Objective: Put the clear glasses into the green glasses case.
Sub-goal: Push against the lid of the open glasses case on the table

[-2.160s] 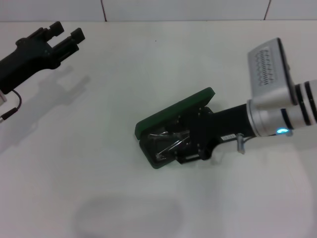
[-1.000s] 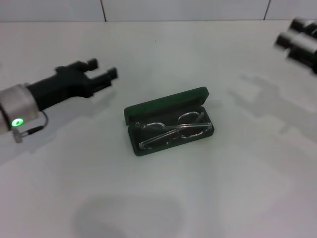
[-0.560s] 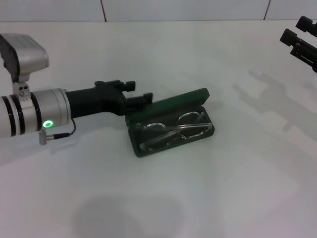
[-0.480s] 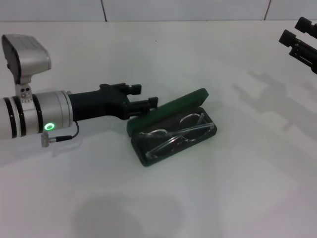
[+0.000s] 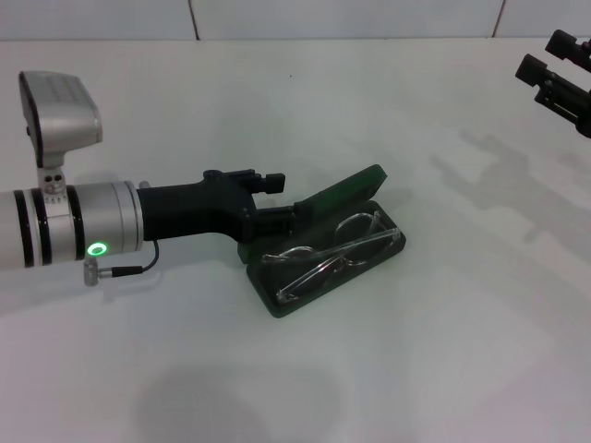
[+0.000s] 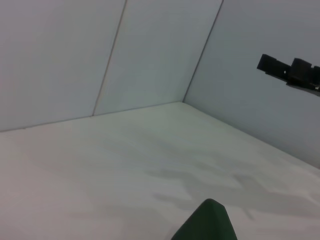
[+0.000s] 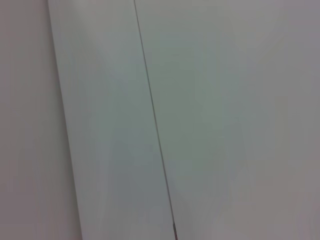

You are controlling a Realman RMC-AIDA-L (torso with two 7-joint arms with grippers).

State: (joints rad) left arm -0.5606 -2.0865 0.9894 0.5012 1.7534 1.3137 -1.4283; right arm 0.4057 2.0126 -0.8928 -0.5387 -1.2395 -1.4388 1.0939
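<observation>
The green glasses case [image 5: 343,191] lies open in the middle of the white table, its lid raised at the back. The clear glasses [image 5: 331,255] rest inside on the black lining, with their arms folded. My left gripper [image 5: 277,199] comes in from the left and is open. Its nearer finger reaches over the lid and its farther finger stands free behind it. In the left wrist view only a corner of the green glasses case [image 6: 207,225] shows. My right gripper [image 5: 547,55] hangs open over the table's far right corner, away from the case.
The white table [image 5: 295,369] spreads around the case. A white tiled wall [image 5: 351,17] runs along the back edge. My right gripper [image 6: 290,70] also shows far off in the left wrist view.
My left gripper has moved right to the back of the lid. The case has slid and turned a little towards the right and front. The right arm has moved up and away from the case to the far right.
</observation>
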